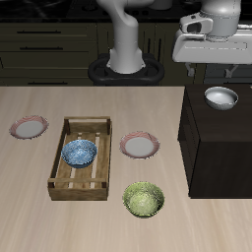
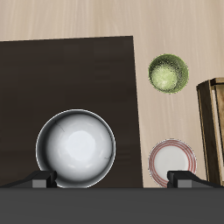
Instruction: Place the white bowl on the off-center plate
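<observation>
Hovers above the white bowl [image 1: 221, 96] on the dark cabinet [image 1: 217, 148]; gripper [image 2: 112, 180] spread wide, holding nothing. No writing legible anywhere

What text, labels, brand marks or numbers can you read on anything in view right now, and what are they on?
None: no readable text in either view.
The small glossy white bowl on the dark cabinet top: plain.
The two pink-rimmed round plates: plain.
The blue patterned bowl in the wooden slatted tray and the green speckled bowl: decoration only, no letters.
The gripper: no marking visible.
</observation>
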